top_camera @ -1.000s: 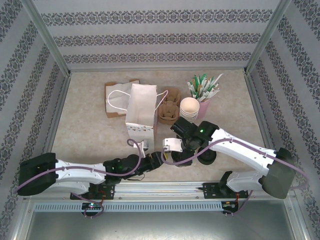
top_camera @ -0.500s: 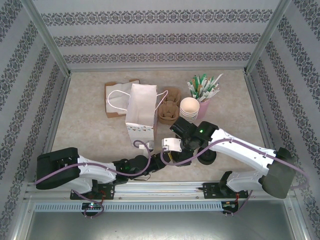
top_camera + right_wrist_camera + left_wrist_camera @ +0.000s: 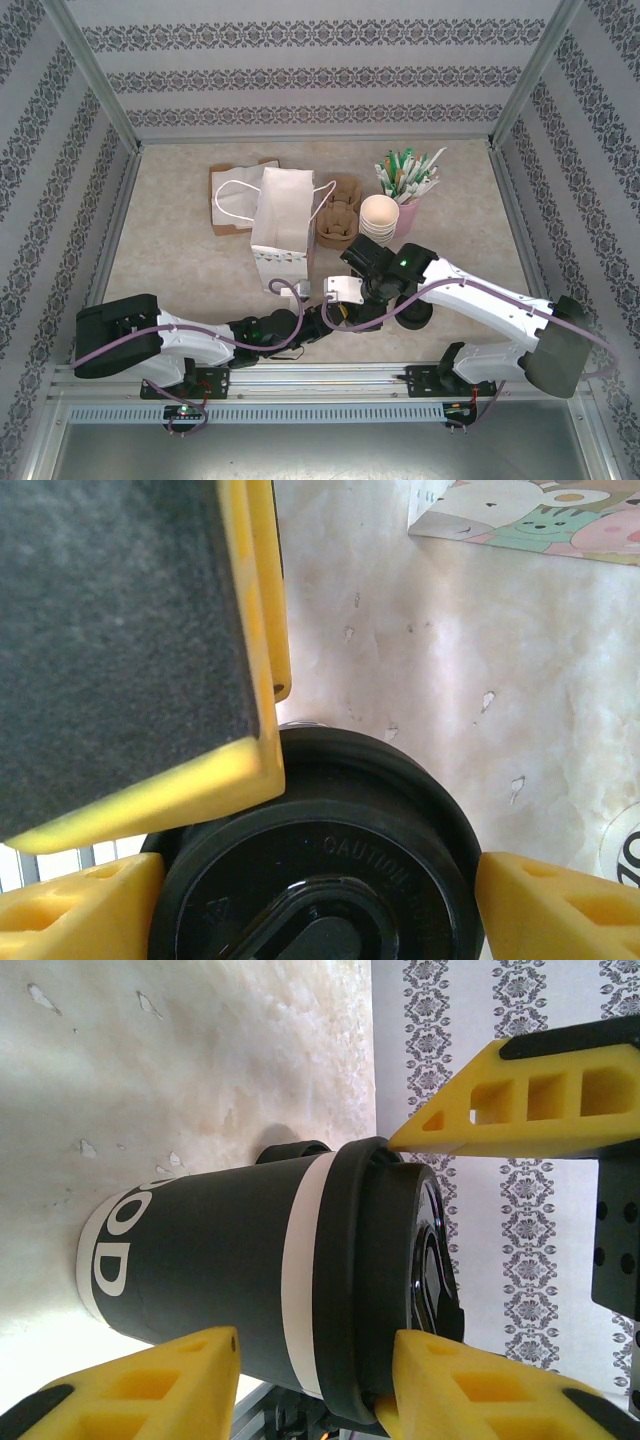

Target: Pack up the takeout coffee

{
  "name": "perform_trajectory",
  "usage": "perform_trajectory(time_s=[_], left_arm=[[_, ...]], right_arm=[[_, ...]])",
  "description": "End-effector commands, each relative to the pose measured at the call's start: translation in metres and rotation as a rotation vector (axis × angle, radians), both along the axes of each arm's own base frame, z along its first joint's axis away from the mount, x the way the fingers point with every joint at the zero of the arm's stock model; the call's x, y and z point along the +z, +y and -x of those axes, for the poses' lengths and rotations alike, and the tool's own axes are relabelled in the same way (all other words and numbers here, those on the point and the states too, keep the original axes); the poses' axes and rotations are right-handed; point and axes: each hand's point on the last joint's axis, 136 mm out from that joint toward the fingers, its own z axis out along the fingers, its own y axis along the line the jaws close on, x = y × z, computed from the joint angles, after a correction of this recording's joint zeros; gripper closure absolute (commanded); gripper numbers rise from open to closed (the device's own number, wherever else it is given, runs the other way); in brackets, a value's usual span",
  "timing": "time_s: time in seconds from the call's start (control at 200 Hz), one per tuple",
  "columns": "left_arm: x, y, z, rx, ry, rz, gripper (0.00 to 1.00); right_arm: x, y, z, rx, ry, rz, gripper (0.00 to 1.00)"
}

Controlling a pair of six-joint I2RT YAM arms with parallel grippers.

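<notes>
Since left gripper (image 3: 315, 1345) swung in alongside, takeout coffee (image 3: 250, 1270) stands on the table (image 3: 200, 1060) just ahead of its half-open fingers; right gripper (image 3: 318, 875), directly above, pinches the lid (image 3: 400, 810); handover looks likely; paper bag (image 3: 282, 225) waits beyond both, coffee not yet inside.

Glossy black plastic lid (image 3: 380, 1280), matt dark paper cup (image 3: 200, 1260), smooth marbled table (image 3: 200, 1060).
</notes>
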Motion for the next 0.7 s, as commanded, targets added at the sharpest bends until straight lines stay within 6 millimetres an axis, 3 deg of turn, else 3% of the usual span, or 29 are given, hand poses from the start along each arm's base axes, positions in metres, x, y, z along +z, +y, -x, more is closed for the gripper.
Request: perform_trajectory(time_s=[0.0, 0.49, 0.694], left_arm=[[0.008, -0.005, -0.001, 0.013, -0.002, 0.03, 0.48], [0.022, -0.009, -0.006, 0.014, -0.026, 0.048, 0.43], [0.005, -0.01, -0.005, 0.008, 0.015, -0.045, 0.44]], right_arm=[[0.0, 0.001, 0.008, 0.01, 0.017, -0.015, 0.2], [0.004, 0.004, 0.013, 0.023, 0.043, -0.041, 0.22], [0.005, 0.004, 0.014, 0.028, 0.044, -0.041, 0.22]])
